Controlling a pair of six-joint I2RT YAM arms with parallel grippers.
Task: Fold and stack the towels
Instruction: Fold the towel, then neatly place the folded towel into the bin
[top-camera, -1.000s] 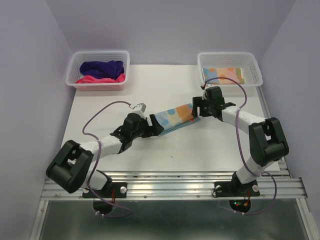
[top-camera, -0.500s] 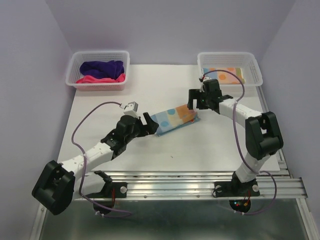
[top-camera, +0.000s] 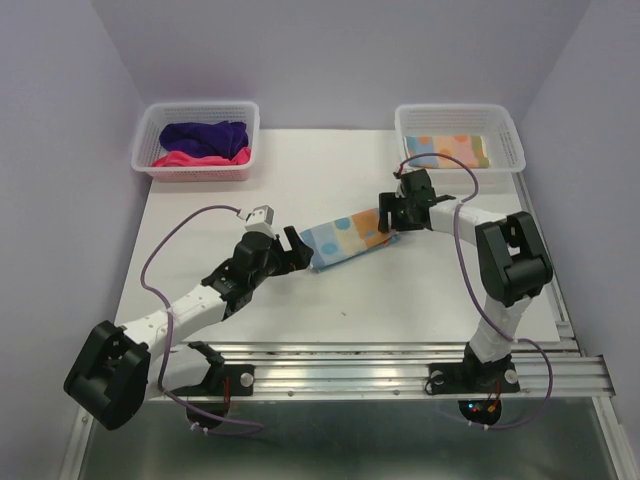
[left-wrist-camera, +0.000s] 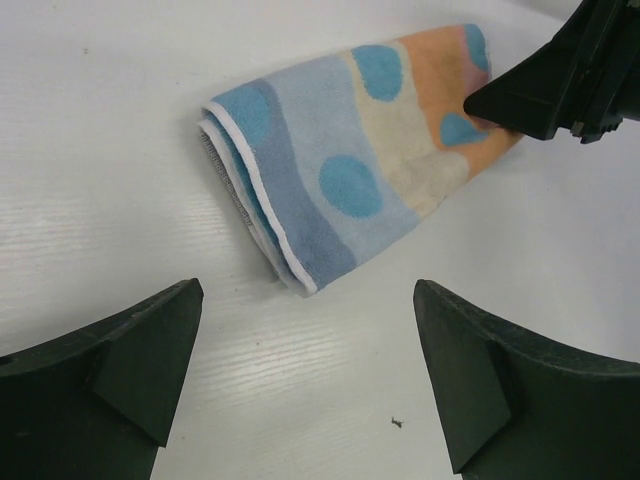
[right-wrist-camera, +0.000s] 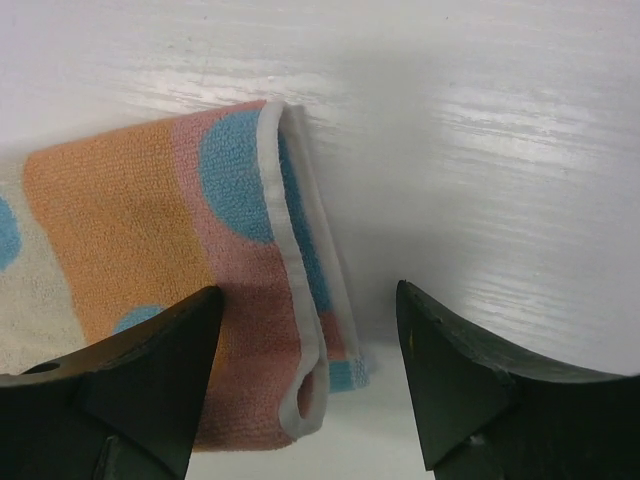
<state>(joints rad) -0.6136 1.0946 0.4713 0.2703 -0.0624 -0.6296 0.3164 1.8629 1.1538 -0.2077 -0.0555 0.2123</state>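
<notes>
The left arm has pulled back since a second ago, and the right arm has moved down and is closing its jaws - its elbow is tucked in closer now. The spotted towel (top-camera: 345, 237) no longer hangs between them. It lies folded on the white table (top-camera: 300, 180), near the middle, slanting up toward the right.

The left gripper (top-camera: 297, 248) sits just beside the low left end of the towel. Its jaws are spread very wide and nothing is in them. In the left wrist view the folded end lies a little way in front of the two dark fingers (left-wrist-camera: 130, 360), not touching them.

The right gripper (top-camera: 386, 218) is at the other end, the orange and pink one. Its jaws are still open - they do not squeeze the towel. In the right wrist view the corner of the towel lies flat between the fingers (right-wrist-camera: 130, 380), and one finger hangs over the cloth.

At the back left, the left basket (top-camera: 205, 104) holds a purple towel (top-camera: 205, 133) with a pink-red towel (top-camera: 195, 159) in front of it. At the back right, the right basket (top-camera: 455, 108) holds a second spotted towel (top-camera: 448, 150), folded flat.
</notes>
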